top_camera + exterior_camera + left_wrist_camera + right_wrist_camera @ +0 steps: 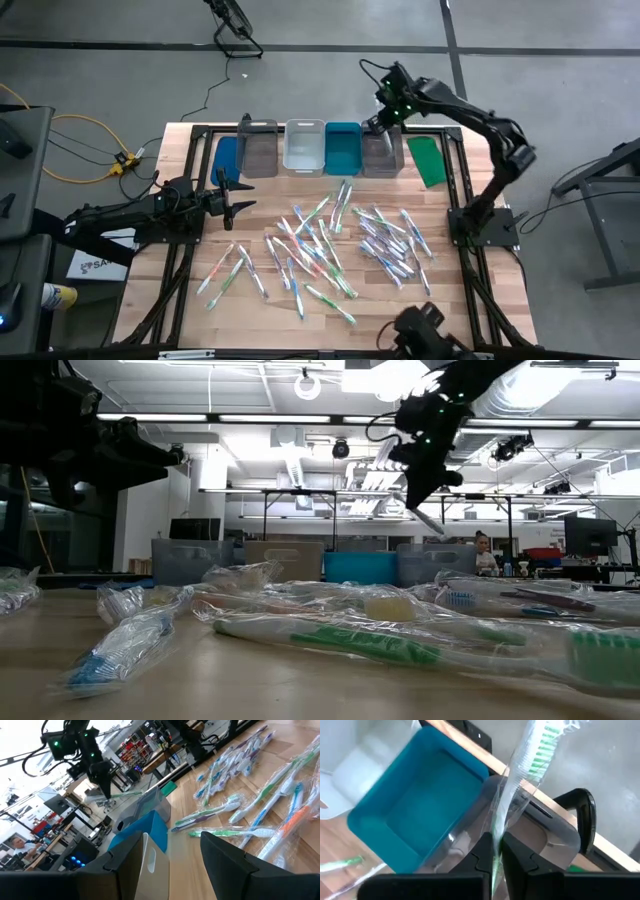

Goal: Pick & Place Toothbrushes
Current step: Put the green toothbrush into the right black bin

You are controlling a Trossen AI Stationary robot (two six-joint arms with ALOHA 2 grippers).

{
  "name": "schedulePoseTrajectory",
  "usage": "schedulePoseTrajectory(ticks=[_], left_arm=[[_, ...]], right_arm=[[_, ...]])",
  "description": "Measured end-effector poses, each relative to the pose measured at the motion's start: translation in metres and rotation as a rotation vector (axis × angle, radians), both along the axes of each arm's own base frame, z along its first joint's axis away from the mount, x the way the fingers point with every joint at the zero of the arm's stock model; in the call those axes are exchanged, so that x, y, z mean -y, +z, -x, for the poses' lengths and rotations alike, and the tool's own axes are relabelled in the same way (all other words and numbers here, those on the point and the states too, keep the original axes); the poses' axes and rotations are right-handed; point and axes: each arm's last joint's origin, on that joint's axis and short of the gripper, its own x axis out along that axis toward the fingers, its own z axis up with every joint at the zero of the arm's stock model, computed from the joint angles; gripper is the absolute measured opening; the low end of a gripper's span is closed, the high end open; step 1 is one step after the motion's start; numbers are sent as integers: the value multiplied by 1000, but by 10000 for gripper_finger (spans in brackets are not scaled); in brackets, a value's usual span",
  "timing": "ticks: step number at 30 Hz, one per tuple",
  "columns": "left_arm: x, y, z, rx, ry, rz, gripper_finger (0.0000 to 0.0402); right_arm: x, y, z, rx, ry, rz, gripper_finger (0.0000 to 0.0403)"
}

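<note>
The right gripper (377, 124) hangs above the grey bin (381, 153) at about one o'clock on the worktop (190, 300), at the right end of the bin row. Its fingers (481, 861) are pinched tight on a wrapped green-bristled toothbrush (530, 755), which stands up between them over that bin, with the teal bin (415, 815) just beside it. The left gripper (236, 193) waits at about nine o'clock, its fingers (227, 865) about half open with nothing between them. The other toothbrushes (325, 245) lie scattered in their clear wrappers across the middle of the worktop, from the centre out toward five o'clock and seven o'clock. The clear bin (304, 146) and a second grey bin (259, 148) sit along twelve o'clock.
</note>
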Motion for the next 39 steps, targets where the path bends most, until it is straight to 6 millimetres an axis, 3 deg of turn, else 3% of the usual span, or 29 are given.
schedulePoseTrajectory(ticks=[19, 39], left_arm=[[0, 0, 0, 0, -1, 0, 193], [0, 0, 0, 0, -1, 0, 193]], right_arm=[[21, -53, -22, -232, 228, -130, 15], [30, -106, -31, -321, 233, -267, 16]])
